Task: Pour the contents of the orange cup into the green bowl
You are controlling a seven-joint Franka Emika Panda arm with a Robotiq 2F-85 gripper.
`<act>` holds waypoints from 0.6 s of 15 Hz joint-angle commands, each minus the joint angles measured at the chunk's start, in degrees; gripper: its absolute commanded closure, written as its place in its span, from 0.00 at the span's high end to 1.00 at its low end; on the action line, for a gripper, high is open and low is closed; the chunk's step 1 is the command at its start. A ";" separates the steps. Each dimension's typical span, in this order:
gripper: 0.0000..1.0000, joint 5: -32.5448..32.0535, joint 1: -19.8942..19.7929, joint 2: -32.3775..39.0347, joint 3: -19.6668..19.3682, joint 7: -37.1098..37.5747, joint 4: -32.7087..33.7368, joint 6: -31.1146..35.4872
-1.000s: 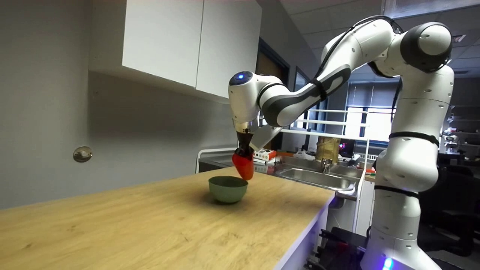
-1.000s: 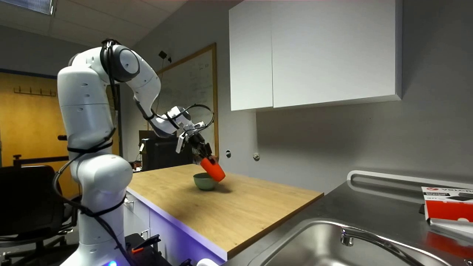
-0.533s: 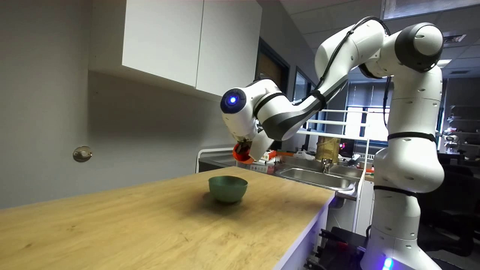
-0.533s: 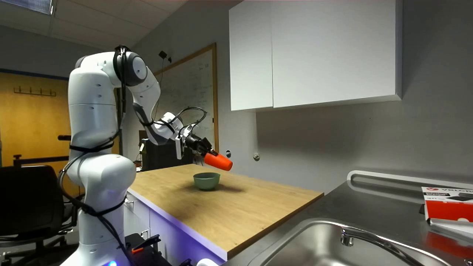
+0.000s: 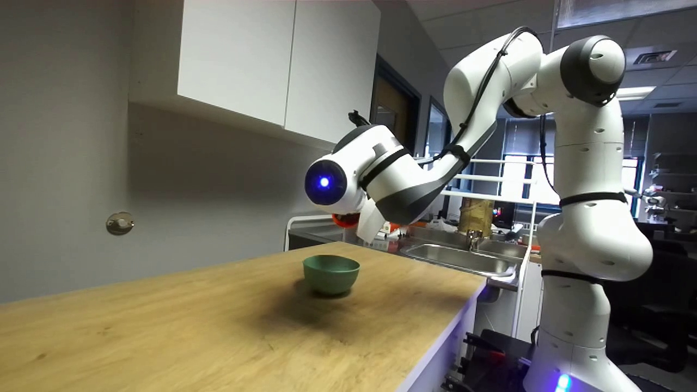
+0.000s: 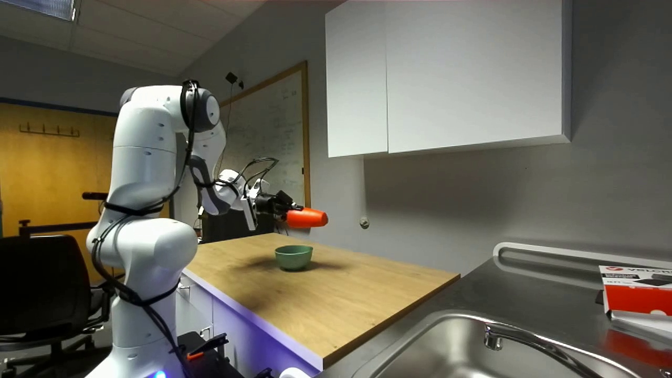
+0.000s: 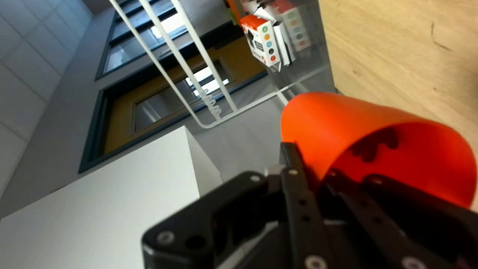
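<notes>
The orange cup [image 6: 308, 217] hangs above the counter on its side, almost level, in an exterior view. Its base points away from the arm and its mouth faces back towards the gripper [image 6: 294, 209]. In the wrist view the gripper [image 7: 313, 164] is shut on the wall of the cup [image 7: 328, 123], one finger outside and one inside the mouth. Dark shapes show inside the cup; contents or shadow, I cannot tell. The green bowl [image 6: 293, 258] stands upright on the counter below, apart from the cup. It also shows in an exterior view [image 5: 330, 276], where the wrist hides most of the cup.
The wooden counter [image 6: 357, 294] ends at a metal sink [image 6: 462, 341]. White wall cabinets [image 5: 239, 60] hang above the counter's back. A red-and-white box [image 6: 638, 291] lies by the sink. A white rack [image 5: 490, 178] stands near the sink.
The cup has risen and moved off the bowl, turning from tilted base-down to nearly level. The wrist has tipped over and the arm has drawn lower. The bowl has not moved.
</notes>
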 commanded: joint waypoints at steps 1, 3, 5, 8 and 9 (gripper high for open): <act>0.01 -4.37 1.58 2.38 0.25 -1.27 2.66 -5.78; 0.01 -6.08 2.09 3.21 0.23 -1.46 3.11 -7.88; 0.01 -7.05 2.40 3.86 0.24 -1.32 3.49 -9.46; 0.01 -7.80 2.64 4.66 0.28 -1.28 4.06 -11.19; 0.01 -7.92 2.70 4.95 0.26 -1.21 4.24 -11.71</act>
